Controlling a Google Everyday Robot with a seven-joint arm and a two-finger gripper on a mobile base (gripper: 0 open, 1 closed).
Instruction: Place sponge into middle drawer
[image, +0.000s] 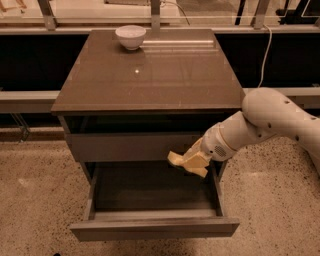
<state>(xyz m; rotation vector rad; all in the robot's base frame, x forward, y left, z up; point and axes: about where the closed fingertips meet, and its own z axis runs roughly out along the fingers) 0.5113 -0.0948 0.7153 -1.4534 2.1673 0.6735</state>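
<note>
Where the rounded, smooth white arm tapers to its end, the claw is clamped on the sponge, a pale yellow foam pad with wavy edges, tilted so that one corner points left. Sponge and claw hang in the air just in front of the upper drawer front and above the right rear part of the middle drawer, touching neither its bottom nor its walls as far as I can see. That drawer, a wide grey-brown handleless box, stands pulled out, its shallow interior dark and flat. Above, the worktop is a glossy brown slab carrying a small point of reflected light. A round white bowl sits at its far edge, left of centre, well apart from the sponge. Speckled, pale, stone-like floor lies on either side.
</note>
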